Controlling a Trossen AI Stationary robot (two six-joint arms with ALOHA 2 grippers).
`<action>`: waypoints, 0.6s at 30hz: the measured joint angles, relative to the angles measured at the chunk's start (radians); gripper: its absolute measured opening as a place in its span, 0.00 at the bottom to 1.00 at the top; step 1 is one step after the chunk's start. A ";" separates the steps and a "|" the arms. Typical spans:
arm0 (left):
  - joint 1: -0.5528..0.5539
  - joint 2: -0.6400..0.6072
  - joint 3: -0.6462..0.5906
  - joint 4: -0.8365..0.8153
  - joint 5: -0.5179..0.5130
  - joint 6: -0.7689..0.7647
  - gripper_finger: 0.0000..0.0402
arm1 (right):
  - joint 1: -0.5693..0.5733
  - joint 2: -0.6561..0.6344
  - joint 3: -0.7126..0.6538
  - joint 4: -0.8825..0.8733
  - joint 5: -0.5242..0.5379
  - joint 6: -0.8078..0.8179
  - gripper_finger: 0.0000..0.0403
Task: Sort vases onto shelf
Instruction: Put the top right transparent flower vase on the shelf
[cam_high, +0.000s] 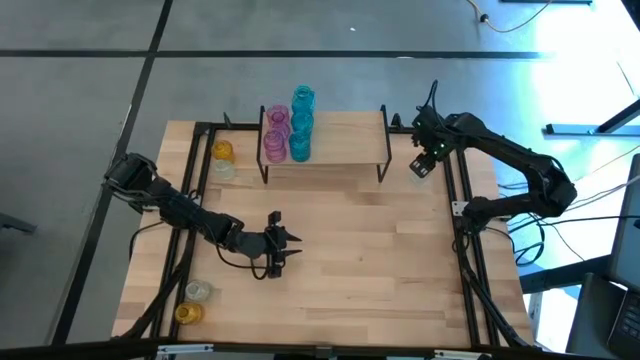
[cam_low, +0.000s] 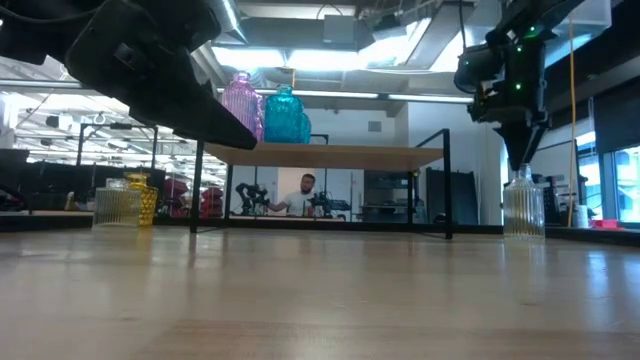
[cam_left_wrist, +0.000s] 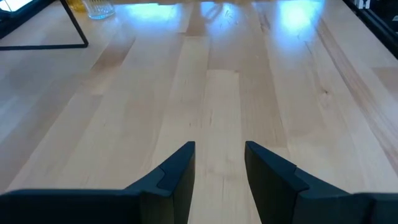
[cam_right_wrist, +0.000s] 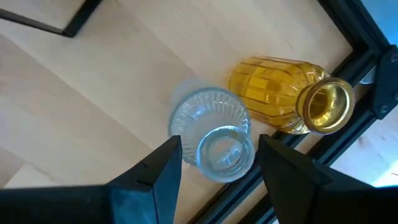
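Observation:
A clear ribbed vase (cam_right_wrist: 214, 134) stands upright on the table to the right of the shelf (cam_high: 325, 128), with an amber vase (cam_right_wrist: 292, 93) right beside it. My right gripper (cam_right_wrist: 219, 152) hangs open just above the clear vase (cam_low: 523, 205), pointing down, one finger on each side of its mouth without touching. Pink vases (cam_high: 276, 135) and teal vases (cam_high: 301, 122) stand on the shelf's left end. My left gripper (cam_left_wrist: 221, 168) is open over the middle of the table (cam_high: 283, 250), with nothing between its fingers.
A yellow vase and a clear vase (cam_high: 222, 158) stand on the table left of the shelf. Another such pair (cam_high: 192, 300) stands at the near left corner. A black frame rail (cam_right_wrist: 348, 37) runs close behind the amber vase. The shelf's right part is bare board.

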 joint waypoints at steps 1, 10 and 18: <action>0.000 0.000 0.000 0.000 0.000 0.000 0.33 | 0.000 0.000 -0.009 0.009 0.004 0.000 0.48; 0.000 0.000 0.000 0.000 0.000 0.000 0.33 | 0.000 0.000 -0.049 0.018 0.006 -0.028 0.48; 0.000 0.000 0.000 0.000 0.000 0.000 0.33 | 0.002 0.000 -0.049 0.060 0.006 -0.028 0.48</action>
